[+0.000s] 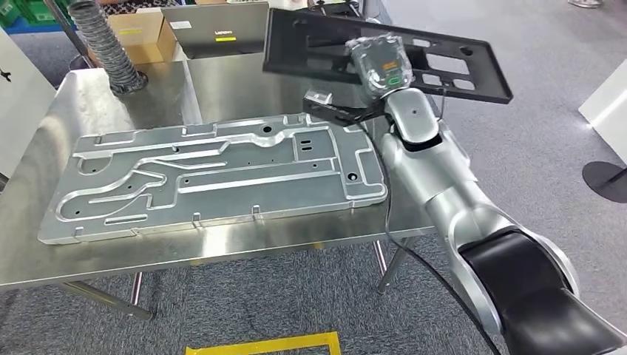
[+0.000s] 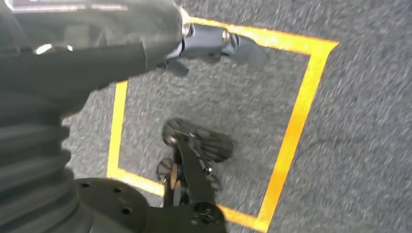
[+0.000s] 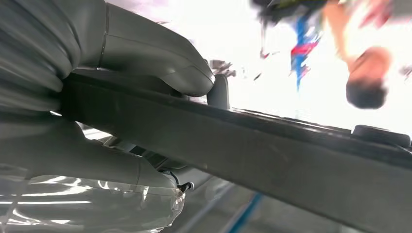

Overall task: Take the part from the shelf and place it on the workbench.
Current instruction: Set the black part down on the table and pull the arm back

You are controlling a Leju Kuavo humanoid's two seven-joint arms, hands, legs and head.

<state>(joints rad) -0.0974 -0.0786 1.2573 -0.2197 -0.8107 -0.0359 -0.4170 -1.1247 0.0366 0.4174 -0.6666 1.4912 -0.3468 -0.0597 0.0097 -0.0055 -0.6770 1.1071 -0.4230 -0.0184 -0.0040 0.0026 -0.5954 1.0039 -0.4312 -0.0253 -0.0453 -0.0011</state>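
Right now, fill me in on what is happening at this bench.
The right robot hand holds a black plastic panel in the air above the far right end of the steel workbench. The panel is not yet set down. A large silver metal plate already lies flat on the bench. The left robot hand hangs over grey carpet marked with yellow tape and holds nothing.

Metal plate (image 1: 214,177) lies flat on workbench (image 1: 96,103), spanning most of its width. Part (image 1: 384,52) held above the bench's far right corner by right hand (image 1: 381,66). Hose (image 1: 107,41) and box (image 1: 137,33) at far left (laptop (image 1: 218,28) beside them).
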